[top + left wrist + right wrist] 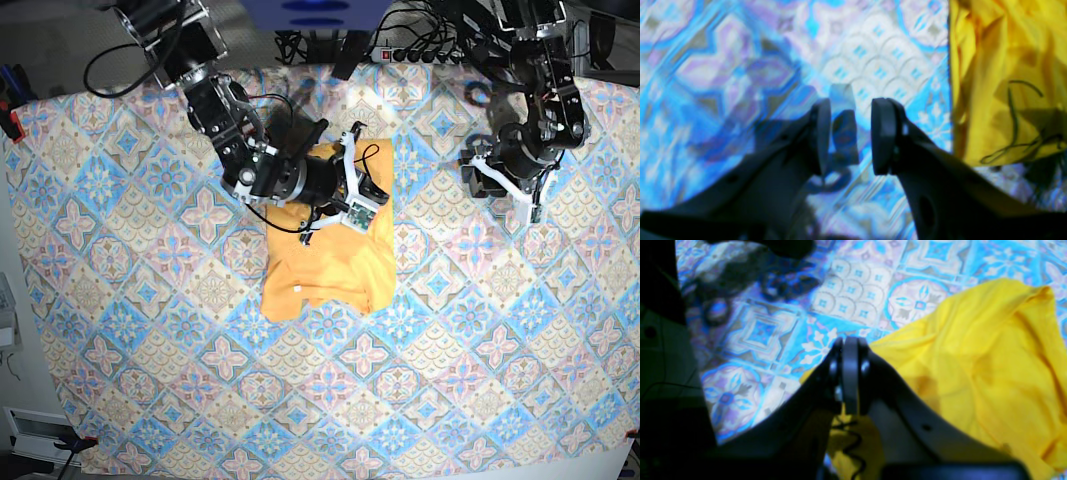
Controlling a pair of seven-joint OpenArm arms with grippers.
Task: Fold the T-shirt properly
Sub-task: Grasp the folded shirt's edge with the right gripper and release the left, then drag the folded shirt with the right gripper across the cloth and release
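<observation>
The yellow-orange T-shirt [330, 265] lies bunched in the middle of the patterned tablecloth [200, 380]. Dark cursive lettering [1013, 126] shows on its folds. My right gripper [850, 343] is shut, and the cloth [973, 373] lies on the table below its closed fingertips. In the base view this gripper [358, 192] sits over the shirt's upper part. My left gripper [850, 133] hangs open above bare tablecloth with nothing between its pads, and the shirt's edge [960, 100] is off to its side. In the base view the left gripper [475, 180] stands well apart from the shirt.
A power strip and cables [420, 50] lie along the table's left edge. A red clamp [10, 122] grips the cloth at the left edge. Tablecloth spreads wide below and beside the shirt.
</observation>
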